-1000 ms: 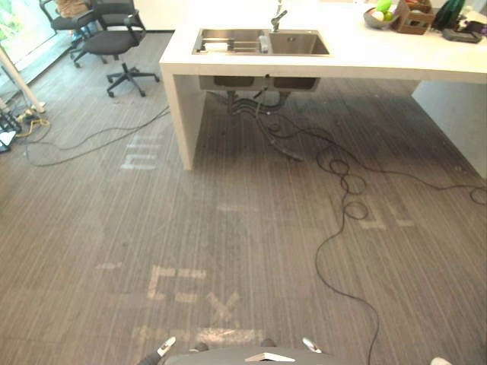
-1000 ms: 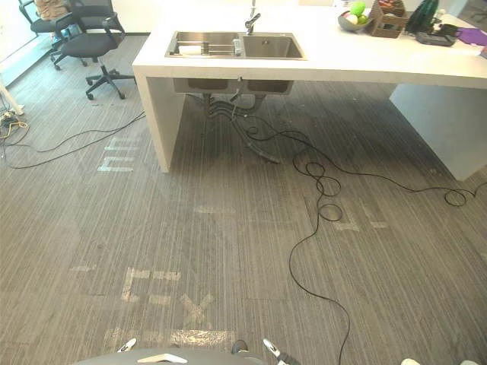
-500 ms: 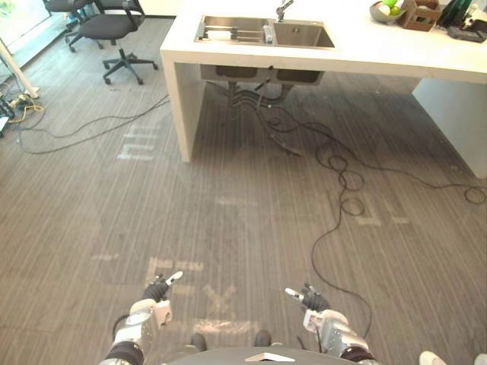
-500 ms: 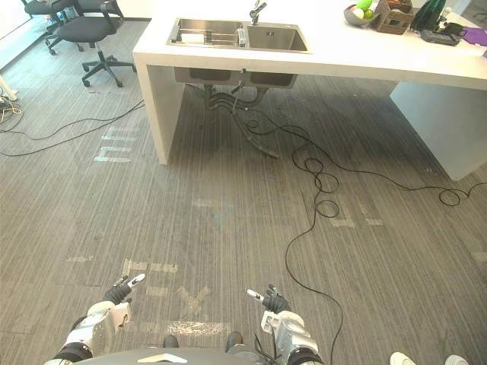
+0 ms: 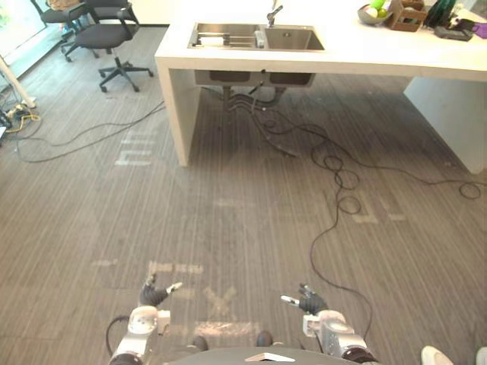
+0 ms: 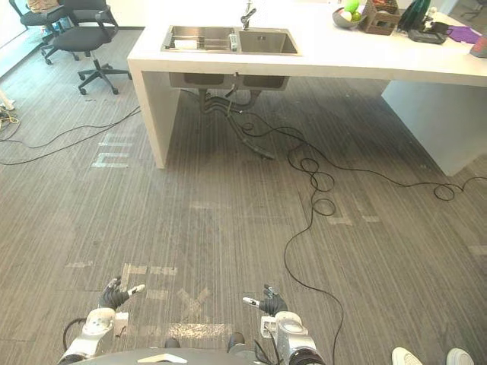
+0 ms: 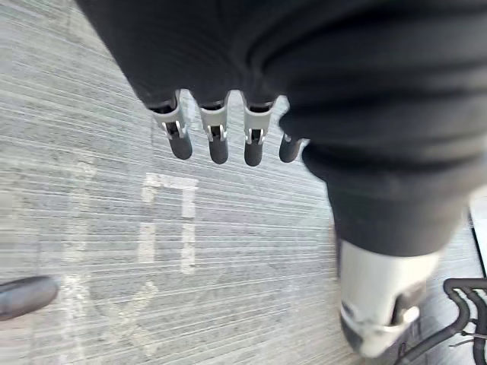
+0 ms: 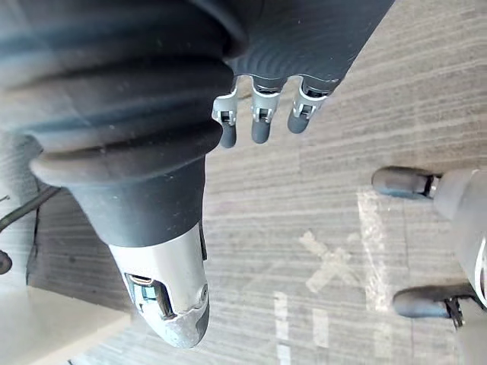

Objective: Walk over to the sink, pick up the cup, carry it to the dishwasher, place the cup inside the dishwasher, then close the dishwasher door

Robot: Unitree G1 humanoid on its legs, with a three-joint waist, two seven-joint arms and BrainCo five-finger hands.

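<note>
Far from the sink (image 5: 255, 36), the left robot hand (image 5: 152, 295) and right robot hand (image 5: 312, 304) hung empty, fingers relaxed. Presumably walking needed no grip.

Left hand (image 5: 153, 295) and right hand (image 5: 310, 303) hang low over the grey carpet floor (image 5: 228, 228), both empty, fingers (image 5: 173, 287) loosely straight; a taped cross (image 5: 220, 301) lies between the two sets of fingers; far ahead of the fingers stands the white table (image 5: 380, 55) with its steel sink (image 5: 256, 36) and faucet (image 5: 273, 14); office chairs (image 5: 106, 34) sit well beyond the left fingers; a person's white shoe (image 5: 436, 356) is out past the right fingers.
</note>
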